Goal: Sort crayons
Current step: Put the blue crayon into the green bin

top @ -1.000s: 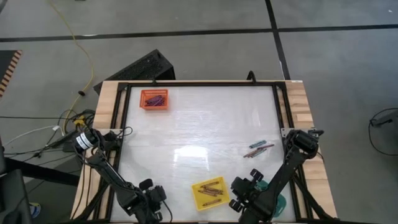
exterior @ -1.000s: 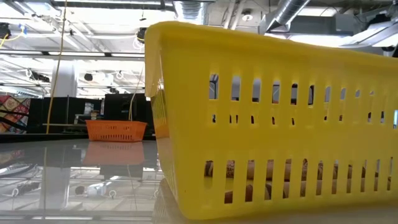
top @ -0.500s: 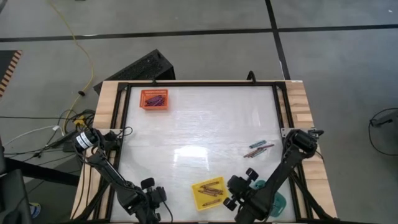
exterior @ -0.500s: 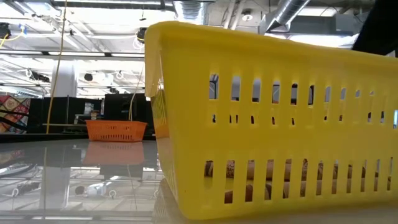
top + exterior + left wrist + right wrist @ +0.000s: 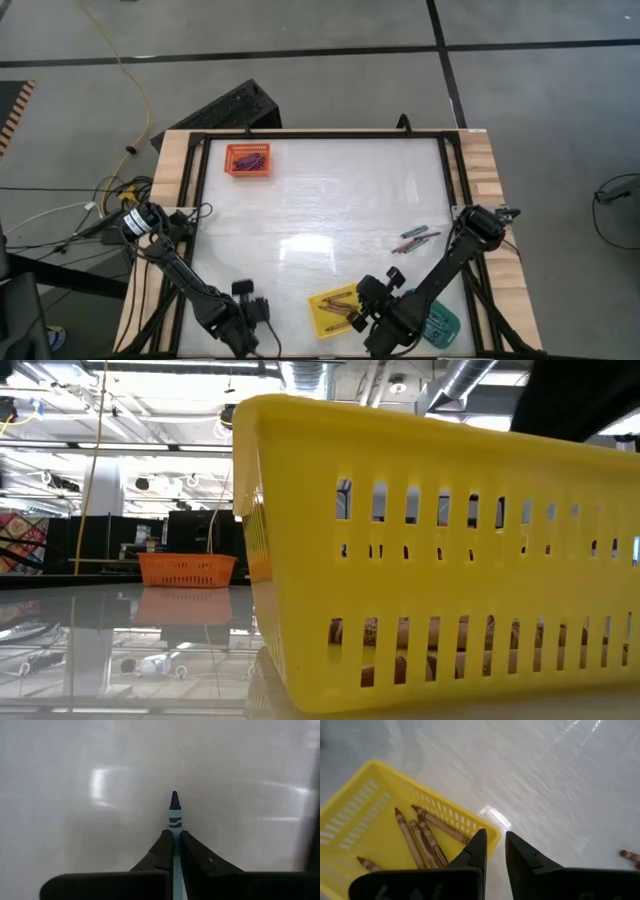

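The left gripper's (image 5: 173, 851) jaws are pressed together on a blue crayon (image 5: 173, 815), whose pointed tip sticks out ahead of the fingertips over the bare white table (image 5: 320, 200). The right gripper's (image 5: 495, 847) jaws stand a little apart with nothing visible between them, and they hang just above the edge of the yellow tray (image 5: 334, 311). Taking that yellow tray as the landmark: it sits near the table's front edge, and it holds several brownish crayons (image 5: 422, 839) lying side by side on its floor. In the high view the right gripper (image 5: 366, 305) is at the tray's right side, touching or just over its rim, while the left gripper (image 5: 250, 315) is well off to the tray's left, also near the front edge. A teal tray (image 5: 438, 324) lies just beyond the right arm, on the far side of it from the yellow tray, partly hidden by the arm. A small group of loose crayons (image 5: 416, 240), reddish-brown and teal-blue, lies on the table up and to the right of the yellow tray, apart from it. An orange tray (image 5: 248, 159) with dark crayons in it stands far from the yellow tray, near the table's back left corner. In the low view the yellow tray's slotted wall (image 5: 440, 560) fills the foreground, with the orange tray (image 5: 187, 569) small behind it.
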Available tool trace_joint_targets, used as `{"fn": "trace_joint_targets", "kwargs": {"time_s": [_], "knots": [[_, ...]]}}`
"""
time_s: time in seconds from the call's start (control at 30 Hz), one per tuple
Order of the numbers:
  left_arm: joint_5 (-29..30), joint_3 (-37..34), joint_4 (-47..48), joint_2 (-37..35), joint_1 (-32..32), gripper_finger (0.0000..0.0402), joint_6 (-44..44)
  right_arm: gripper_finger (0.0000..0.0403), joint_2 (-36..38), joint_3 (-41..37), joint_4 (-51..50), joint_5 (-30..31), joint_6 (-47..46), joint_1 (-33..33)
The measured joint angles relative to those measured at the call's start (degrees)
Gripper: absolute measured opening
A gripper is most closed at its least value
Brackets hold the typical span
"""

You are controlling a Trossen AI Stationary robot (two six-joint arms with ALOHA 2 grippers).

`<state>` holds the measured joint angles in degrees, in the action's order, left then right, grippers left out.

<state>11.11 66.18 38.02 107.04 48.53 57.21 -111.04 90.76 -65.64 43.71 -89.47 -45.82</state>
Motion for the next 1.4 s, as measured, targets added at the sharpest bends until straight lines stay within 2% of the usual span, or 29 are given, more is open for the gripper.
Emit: {"fn": "trace_joint_targets", "kwargs": {"time_s": [0.13, 0.47, 1.07, 1.2, 1.4], "knots": [[3.52, -0.28, 4.21, -1.63, -1.66, 0.0000, -2.93, 0.0064, 0.00, 0.00, 1.08, 0.11, 0.17, 1.17], [4.63, -0.09, 6.48, -3.03, -4.00, 0.0000, -8.96, 0.0064, 0.00, 0.00, 4.41, 0.11, 2.84, 3.02], [4.72, 0.00, 6.47, -4.18, -5.28, 0.0000, -10.58, 0.0064, 0.00, 0.00, 20.42, 0.07, 21.76, 9.93], [7.77, 0.02, 6.59, -6.89, -5.81, 0.0000, -10.67, 0.0064, 0.00, 0.00, 23.24, -0.09, 25.42, 11.05], [13.02, 0.04, 6.73, -12.33, -6.58, 0.0000, -13.01, 0.0064, 0.00, 0.00, 23.89, -0.26, 25.50, 11.26]]}}
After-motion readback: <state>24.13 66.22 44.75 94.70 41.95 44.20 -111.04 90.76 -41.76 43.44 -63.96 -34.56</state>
